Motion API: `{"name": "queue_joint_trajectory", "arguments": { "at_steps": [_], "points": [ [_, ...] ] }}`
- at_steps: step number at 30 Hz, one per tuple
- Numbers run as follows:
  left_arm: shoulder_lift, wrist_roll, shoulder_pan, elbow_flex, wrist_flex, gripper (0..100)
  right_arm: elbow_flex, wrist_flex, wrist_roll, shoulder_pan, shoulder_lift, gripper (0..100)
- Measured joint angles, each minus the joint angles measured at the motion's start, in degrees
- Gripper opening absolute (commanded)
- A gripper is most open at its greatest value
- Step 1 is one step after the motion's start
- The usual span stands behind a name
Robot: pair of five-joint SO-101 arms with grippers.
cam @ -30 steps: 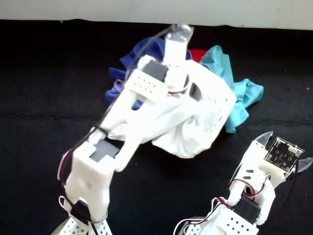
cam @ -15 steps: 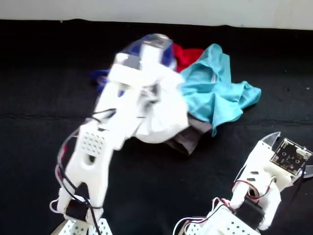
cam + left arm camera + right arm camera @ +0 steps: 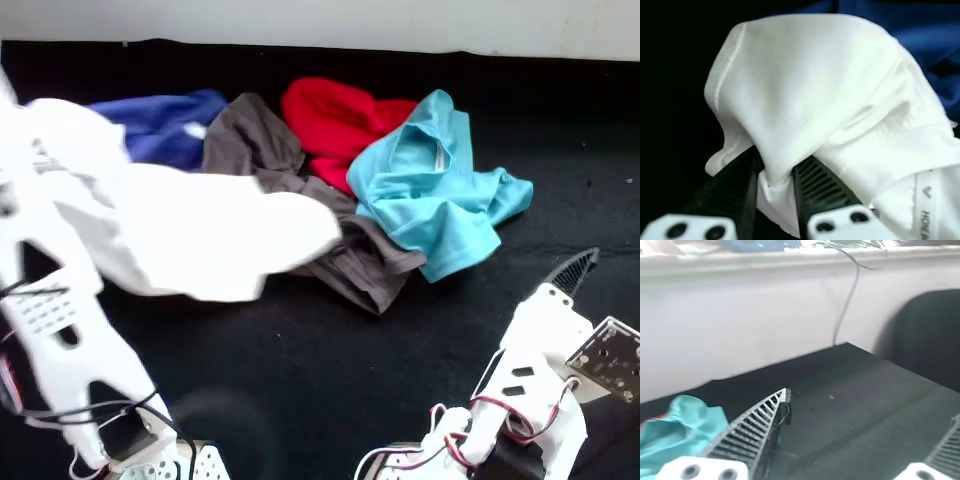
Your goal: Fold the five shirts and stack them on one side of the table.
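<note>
Five shirts, one per colour: the white shirt (image 3: pixel 200 235), pinched in the left gripper (image 3: pixel 776 172) as its wrist view reveals, at the desk's (image 3: pixel 320 400) left side; blue shirt (image 3: pixel 160 125), grey shirt (image 3: pixel 335 245), red shirt (image 3: pixel 330 115) and teal shirt (image 3: pixel 430 190) heaped along the far edge, open desk before them; right gripper (image 3: pixel 870 405) spread wide.

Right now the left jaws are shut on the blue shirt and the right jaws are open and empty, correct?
Not the blue one: the left wrist view shows the left jaws shut on the white shirt; the blue shirt lies loose on the table. The rest is right.
</note>
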State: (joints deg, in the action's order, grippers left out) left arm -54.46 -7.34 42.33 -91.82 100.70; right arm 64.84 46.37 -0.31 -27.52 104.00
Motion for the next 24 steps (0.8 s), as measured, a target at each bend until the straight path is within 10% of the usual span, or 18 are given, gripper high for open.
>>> {"name": "queue_joint_trajectory", "arguments": {
  "at_steps": [12,17,24],
  "points": [
    [10.99,0.0,16.35,-0.79,-5.89,2,-37.45,13.63,-0.18,4.4,-41.85,45.4],
    [11.52,-0.09,16.09,-0.88,-4.48,26,-49.32,23.03,-0.26,4.4,-54.95,45.4],
    [12.22,-0.09,12.22,-1.14,-1.93,23,-50.2,28.66,-0.26,4.4,-58.02,45.4]
  ]
}}
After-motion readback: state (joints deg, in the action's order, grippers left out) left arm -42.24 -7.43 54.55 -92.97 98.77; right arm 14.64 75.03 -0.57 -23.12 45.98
